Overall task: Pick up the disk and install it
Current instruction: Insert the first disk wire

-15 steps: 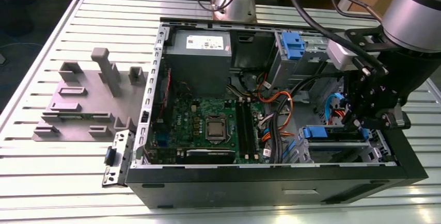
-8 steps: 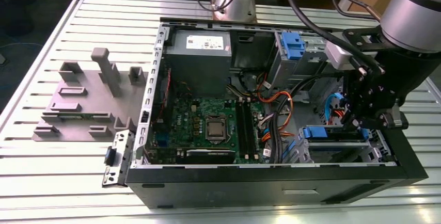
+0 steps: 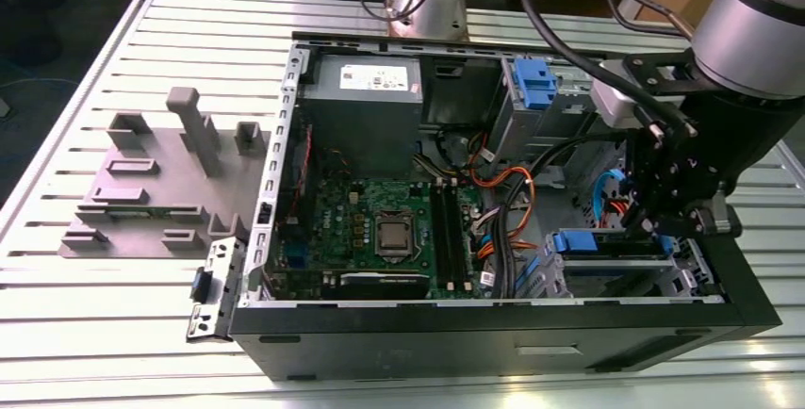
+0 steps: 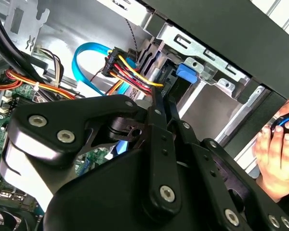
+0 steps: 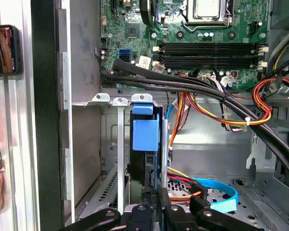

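The disk (image 5: pixel 145 144) stands on edge in a slot of the silver drive cage (image 5: pixel 101 97), right ahead of the claw (image 5: pixel 158 204) in the first wrist view. Mostly its blue plastic bracket (image 5: pixel 145 130) shows; the body below is a dark sliver, and its label is hidden. In the exterior view the blue bracket (image 3: pixel 586 242) shows just beside the claw (image 3: pixel 663 225), low in the open computer case (image 3: pixel 503 329); the claw's black linkage covers the rest.

The claw's fingers (image 5: pixel 164 211) lie close together, their tips at the upper edge of the disk. I cannot tell whether they pinch it or merely press against it, since the contact is lost in shadow. In the second wrist view the black claw body (image 4: pixel 135 183) blocks the slot.

Beside the claw runs a bundle of red, yellow and orange wires (image 5: pixel 221 118) and a light-blue flat cable (image 5: pixel 216 190). Beyond lies the green motherboard (image 5: pixel 183 29). A person's hands hold a dark object outside the case wall.
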Robot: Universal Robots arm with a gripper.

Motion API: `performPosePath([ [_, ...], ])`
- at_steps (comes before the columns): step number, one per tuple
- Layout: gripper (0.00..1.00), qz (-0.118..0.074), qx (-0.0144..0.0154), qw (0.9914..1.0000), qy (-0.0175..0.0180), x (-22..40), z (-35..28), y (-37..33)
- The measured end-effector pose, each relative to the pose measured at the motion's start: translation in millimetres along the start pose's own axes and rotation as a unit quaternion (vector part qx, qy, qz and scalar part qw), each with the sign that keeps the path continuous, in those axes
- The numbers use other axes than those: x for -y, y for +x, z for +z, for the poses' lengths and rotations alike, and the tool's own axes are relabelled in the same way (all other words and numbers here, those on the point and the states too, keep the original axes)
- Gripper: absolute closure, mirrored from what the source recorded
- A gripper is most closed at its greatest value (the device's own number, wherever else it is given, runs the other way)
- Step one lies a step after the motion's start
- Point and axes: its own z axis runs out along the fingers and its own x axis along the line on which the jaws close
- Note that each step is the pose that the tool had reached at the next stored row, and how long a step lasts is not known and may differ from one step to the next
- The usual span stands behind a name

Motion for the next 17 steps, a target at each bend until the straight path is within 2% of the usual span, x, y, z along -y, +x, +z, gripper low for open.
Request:
performPosePath([
  [8, 0.84, 0.004, 0.0006, 0.99999, -0.0001, -0.4, 3.9, 0.5],
  [17, 0.84, 0.004, 0.0007, 0.99999, -0.0001, -0.4, 4.4, 0.5],
])
